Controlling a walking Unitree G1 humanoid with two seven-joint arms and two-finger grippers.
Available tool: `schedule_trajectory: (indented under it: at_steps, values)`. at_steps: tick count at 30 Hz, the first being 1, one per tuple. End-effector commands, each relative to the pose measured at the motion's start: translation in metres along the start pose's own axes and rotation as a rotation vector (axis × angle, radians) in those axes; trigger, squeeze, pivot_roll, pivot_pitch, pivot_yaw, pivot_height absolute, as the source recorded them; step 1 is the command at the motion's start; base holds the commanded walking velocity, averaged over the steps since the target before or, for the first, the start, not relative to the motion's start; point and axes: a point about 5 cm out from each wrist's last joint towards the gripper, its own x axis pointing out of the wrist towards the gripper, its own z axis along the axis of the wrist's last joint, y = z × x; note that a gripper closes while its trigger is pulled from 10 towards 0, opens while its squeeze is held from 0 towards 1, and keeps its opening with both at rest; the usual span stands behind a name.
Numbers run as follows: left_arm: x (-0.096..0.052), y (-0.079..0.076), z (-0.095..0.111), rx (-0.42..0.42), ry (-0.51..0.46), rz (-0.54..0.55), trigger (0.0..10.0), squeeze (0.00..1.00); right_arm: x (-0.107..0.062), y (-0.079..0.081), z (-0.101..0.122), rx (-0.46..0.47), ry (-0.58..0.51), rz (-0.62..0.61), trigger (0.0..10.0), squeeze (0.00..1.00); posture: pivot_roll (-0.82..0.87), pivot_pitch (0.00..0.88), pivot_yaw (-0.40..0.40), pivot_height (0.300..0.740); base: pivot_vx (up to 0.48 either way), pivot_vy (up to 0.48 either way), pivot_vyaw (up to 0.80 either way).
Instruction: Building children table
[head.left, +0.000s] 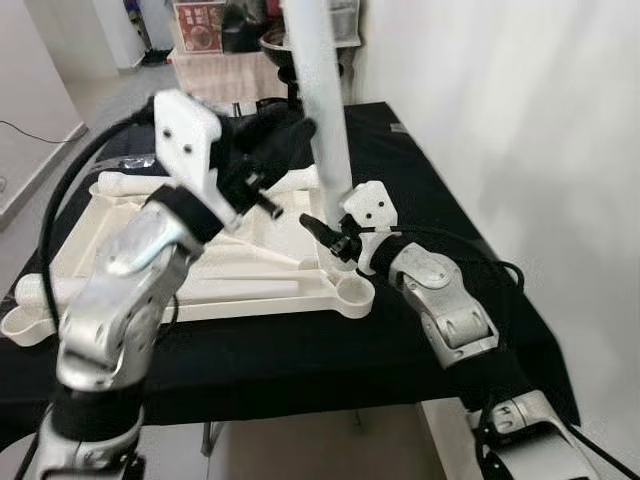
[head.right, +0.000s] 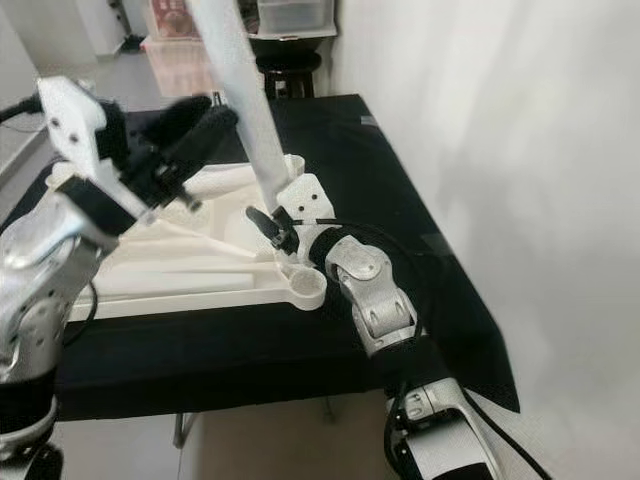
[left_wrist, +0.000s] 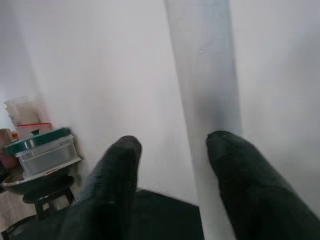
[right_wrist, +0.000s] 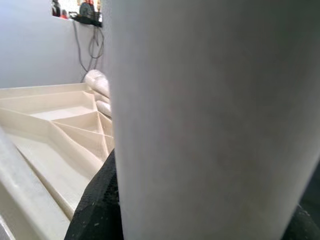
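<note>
**Two grippers at an upright table leg**

Silver and bent at the elbow, the left arm rises at lower left, its left gripper (head.left: 285, 135) spread apart beside the tall white cylindrical table leg (head.left: 322, 110). At centre right, the right gripper (head.left: 335, 240) is clamped on that leg's base. The upturned cream plastic tabletop (head.left: 210, 270) lies on the black-covered table (head.left: 330, 350).

You see: cream-white tabletop (head.left: 200, 270), ribbed underside; white table leg (head.left: 325, 110); plain black cloth (head.left: 420, 180); silver arms with black fingers (left_wrist: 117, 185); green-lidded clear container (left_wrist: 47, 150); white wall (head.left: 520, 120).
</note>
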Motion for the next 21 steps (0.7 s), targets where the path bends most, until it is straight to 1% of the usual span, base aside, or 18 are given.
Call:
schedule_trajectory:
  at_steps: [1,4,8,13,14,15,17,21]
  values:
    - [0.009,-0.004,0.007,0.011,-0.047,-0.009,10.0,1.00,0.011,0.024,0.004,-0.075,-0.015,0.109,10.0,0.00,-0.11,0.000,0.036,0.740,0.000,0.000,0.00]
    - [0.010,-0.003,0.005,0.003,-0.043,-0.005,10.0,1.00,0.013,0.025,0.003,-0.077,-0.014,0.108,10.0,0.00,-0.11,0.000,0.037,0.740,0.000,0.000,0.00]
    - [0.009,-0.007,-0.002,-0.038,-0.019,-0.032,10.0,1.00,0.015,0.022,0.002,-0.091,-0.009,0.099,10.0,0.00,-0.11,0.000,0.037,0.740,0.000,0.000,0.00]
    - [0.008,-0.008,-0.004,-0.049,-0.013,-0.041,10.0,1.00,0.016,0.023,0.003,-0.094,-0.014,0.103,10.0,0.00,-0.11,0.000,0.037,0.740,0.000,0.000,0.00]
    - [0.008,-0.011,-0.006,-0.075,-0.007,-0.060,10.0,1.00,0.017,0.024,0.004,-0.094,-0.018,0.109,10.0,0.00,-0.11,0.000,0.036,0.740,0.000,0.000,0.00]
    - [0.008,-0.011,-0.006,-0.075,-0.007,-0.060,10.0,1.00,0.017,0.024,0.004,-0.094,-0.018,0.109,10.0,0.00,-0.11,0.000,0.036,0.740,0.000,0.000,0.00]
    - [0.005,-0.024,-0.010,-0.129,0.013,-0.174,10.0,1.00,0.019,0.026,0.004,-0.092,-0.019,0.114,10.0,0.00,-0.11,0.000,0.036,0.740,0.000,0.000,0.00]
    - [0.003,-0.030,-0.012,-0.143,0.024,-0.216,10.0,1.00,0.021,0.024,0.003,-0.087,-0.017,0.104,10.0,0.00,-0.12,0.000,0.035,0.740,0.000,0.000,0.00]
